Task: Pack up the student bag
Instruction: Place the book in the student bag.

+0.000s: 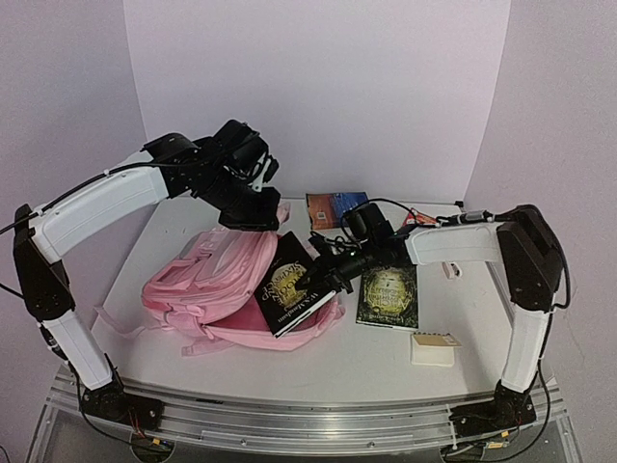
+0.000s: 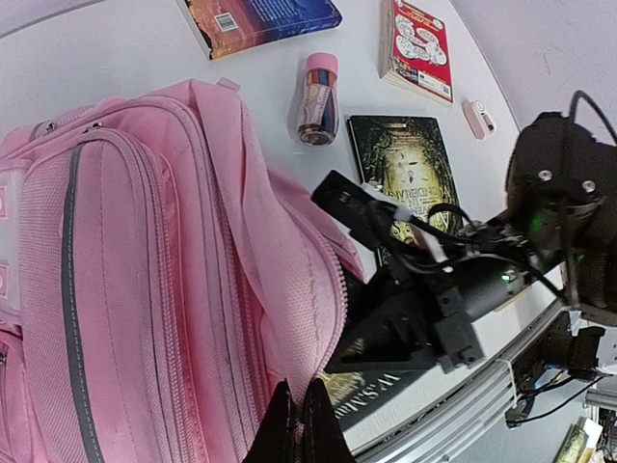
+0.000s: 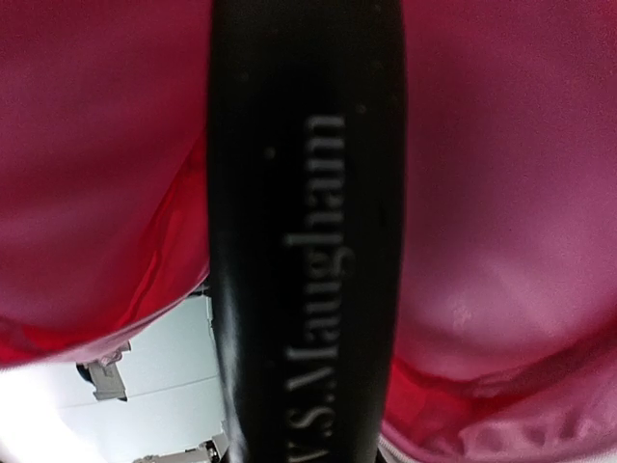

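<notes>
Our left gripper [image 2: 296, 420] is closed, pinching the rim of the bag [image 1: 207, 280], which lies left of centre on the table [image 1: 193, 357]. Our right gripper [image 1: 335, 275] clamps a black book [image 1: 289, 286] at the bag's mouth

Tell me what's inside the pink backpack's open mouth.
A black Maugham book, gripped by the right hand, pokes partly into the backpack. Anything deeper is hidden by pink fabric.
</notes>
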You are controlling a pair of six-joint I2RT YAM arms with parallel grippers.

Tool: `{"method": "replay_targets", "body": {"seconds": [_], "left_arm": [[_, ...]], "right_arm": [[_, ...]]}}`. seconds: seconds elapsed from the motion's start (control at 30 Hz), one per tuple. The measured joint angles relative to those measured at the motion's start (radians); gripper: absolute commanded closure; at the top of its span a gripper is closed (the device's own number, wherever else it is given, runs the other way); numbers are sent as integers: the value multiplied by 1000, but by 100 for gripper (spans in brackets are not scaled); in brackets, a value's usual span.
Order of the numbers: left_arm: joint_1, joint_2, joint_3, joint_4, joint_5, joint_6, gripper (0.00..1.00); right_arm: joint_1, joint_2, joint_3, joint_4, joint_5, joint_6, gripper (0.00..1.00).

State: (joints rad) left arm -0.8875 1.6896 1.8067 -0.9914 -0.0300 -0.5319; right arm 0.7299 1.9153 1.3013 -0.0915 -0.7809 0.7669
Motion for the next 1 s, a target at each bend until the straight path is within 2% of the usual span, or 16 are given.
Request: {"method": "replay_targets", "body": {"seconds": [0.17, 0.37, 0.7, 0.9, 1.0], "left_arm": [[0, -1, -1, 7, 4, -30, 100], [7, -7, -26, 30, 0, -65, 100], [8, -7, -29, 33, -8, -111, 100], [7, -13, -29, 33, -9, -141, 100], [7, -20, -29, 33, -11, -158, 100]], "right_arm": [[21, 134, 32, 172, 98, 116, 100], [42, 175, 33, 333, 186, 216, 100], [56, 181, 29, 463, 256, 305, 100], [74, 289, 115, 608, 293, 410, 100], [97, 331, 144, 629, 334, 439, 100]]}}
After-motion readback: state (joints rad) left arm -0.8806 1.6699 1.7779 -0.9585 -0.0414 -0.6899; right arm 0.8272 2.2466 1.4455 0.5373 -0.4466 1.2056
